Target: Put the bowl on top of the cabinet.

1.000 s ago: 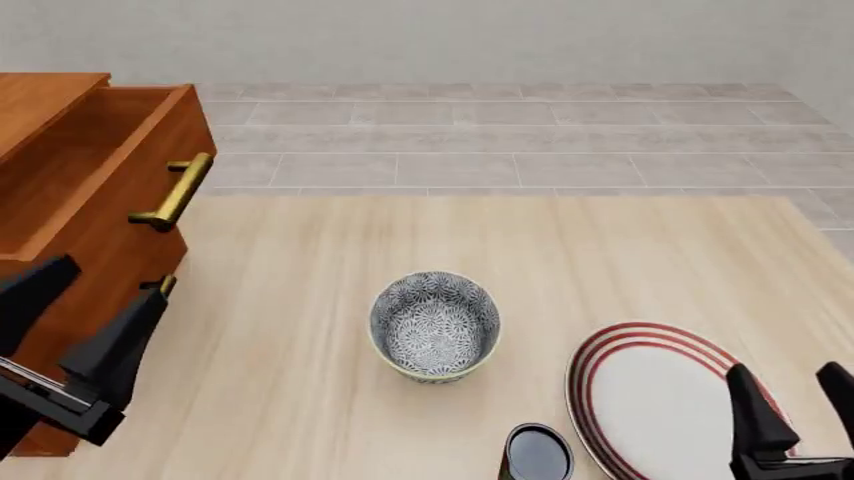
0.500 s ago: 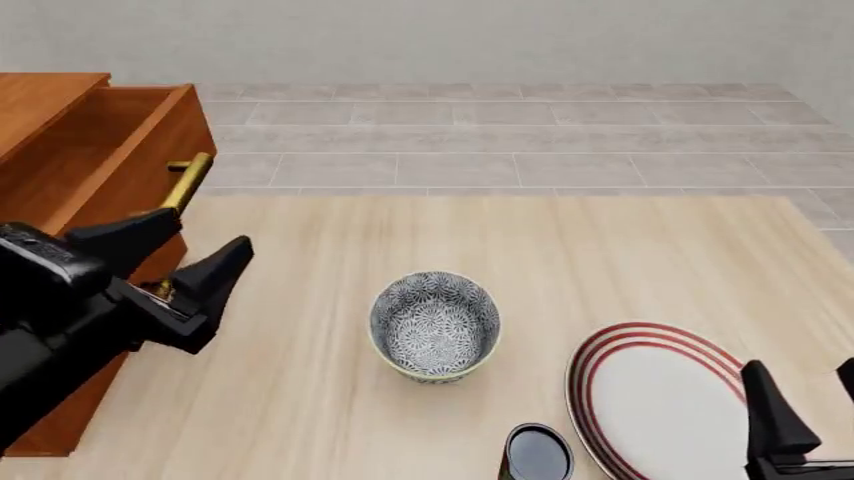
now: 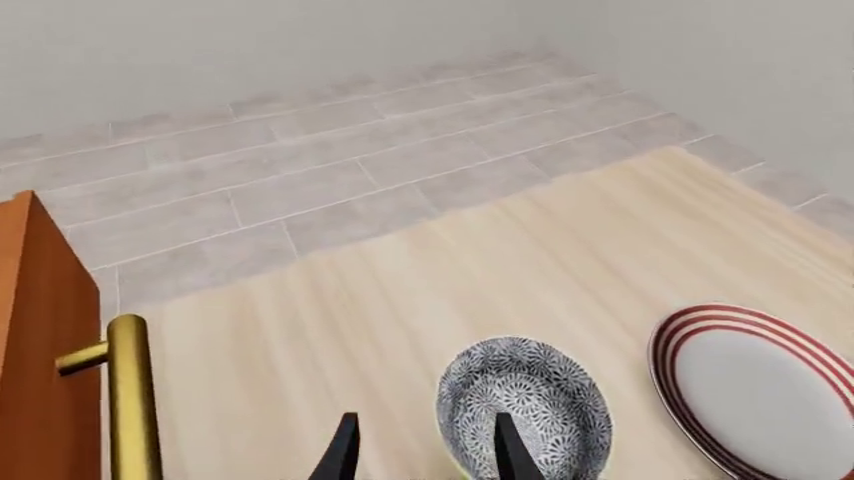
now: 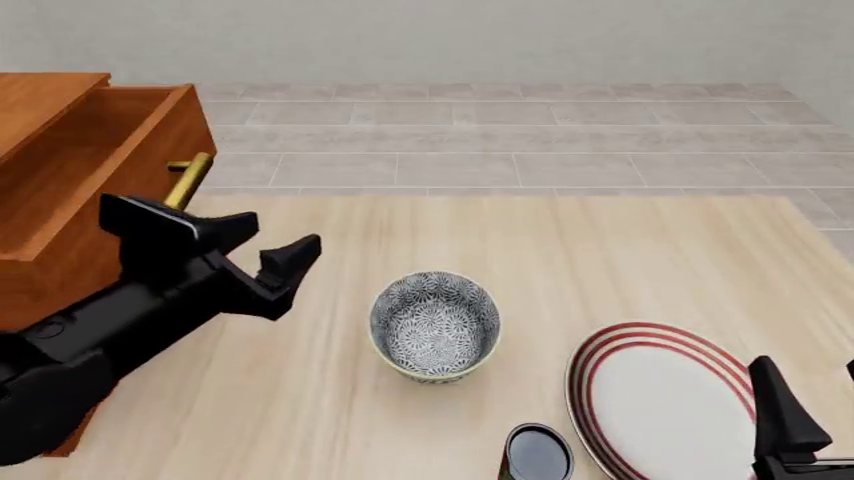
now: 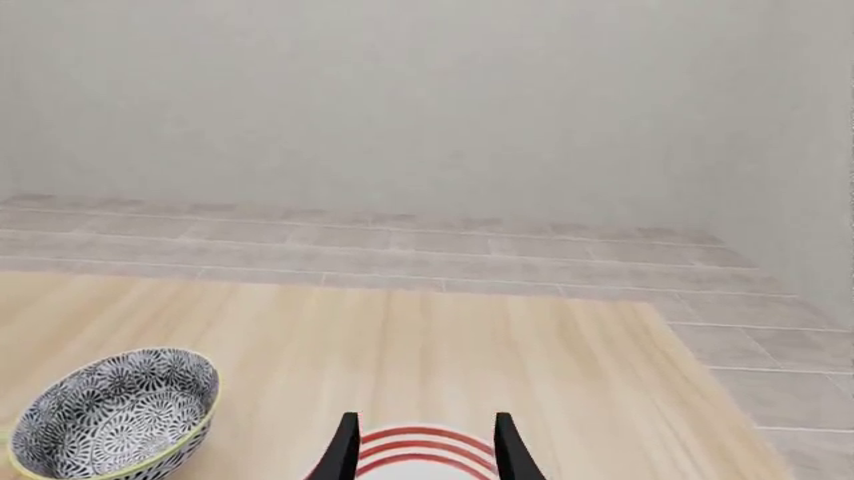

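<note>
Pale wood grain covers the bench (image 4: 561, 260), with grey floor tiles and a plain wall beyond its far edge. At the left edge stands the cabinet (image 4: 74, 180), reddish-brown, its top drawer pulled out and a brass handle (image 4: 187, 178) showing on the drawer front.

Just right of the cabinet, the left end effector (image 4: 274, 248) hangs above the bench with its jaws parted and nothing between them. In the left wrist view its two fingertips (image 3: 344, 455) frame the near-left part of the bowl's rim, so the fingers look along a line that runs straight to the bowl.

Next comes the bowl (image 4: 435, 325), upright near the middle of the bench, a little toward the near edge, mouth up and nothing in it. It lies to the right of the left end effector and nearer the front edge, close but not touching. Being round, it has no long axis to line up with; any point on the rim would serve.

Right of the bowl, by the near edge, sit a small dark can (image 4: 537, 454) and then a plate (image 4: 661, 400) with red rings toward the near right corner.

Over the plate's right side is the right end effector (image 4: 814, 425), also empty, jaws apart, well off from the bowl.

The left arm is the nearer one, and it sits between bowl and cabinet, so the lift most likely falls to it.
</note>
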Motion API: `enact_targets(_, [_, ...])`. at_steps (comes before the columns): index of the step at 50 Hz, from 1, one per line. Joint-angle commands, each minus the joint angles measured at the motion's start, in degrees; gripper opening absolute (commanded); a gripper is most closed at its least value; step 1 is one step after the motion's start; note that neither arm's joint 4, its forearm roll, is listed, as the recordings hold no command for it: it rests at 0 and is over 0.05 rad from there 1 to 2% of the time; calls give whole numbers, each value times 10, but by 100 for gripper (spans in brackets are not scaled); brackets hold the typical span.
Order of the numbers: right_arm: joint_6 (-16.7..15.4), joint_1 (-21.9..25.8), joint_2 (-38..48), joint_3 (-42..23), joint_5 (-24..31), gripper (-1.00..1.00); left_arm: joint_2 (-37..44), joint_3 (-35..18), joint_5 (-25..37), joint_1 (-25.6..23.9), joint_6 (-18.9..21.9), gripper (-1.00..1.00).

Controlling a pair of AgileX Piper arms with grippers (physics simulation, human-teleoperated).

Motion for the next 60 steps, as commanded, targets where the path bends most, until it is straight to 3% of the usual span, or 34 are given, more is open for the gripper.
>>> enact_targets(1, [3, 1, 0, -2, 0, 100, 61, -16, -12, -8, -17, 100])
enact_targets(15, [5, 4, 0, -4, 0, 100, 150, -19, -53, -10, -46, 100])
enact_targets(34, [11, 4, 0, 3, -6, 100, 290, -45, -99, 7, -53, 100])
enact_targets(60, [18, 8, 0, 8, -14, 100, 369, -48, -132, -8, -56, 100])
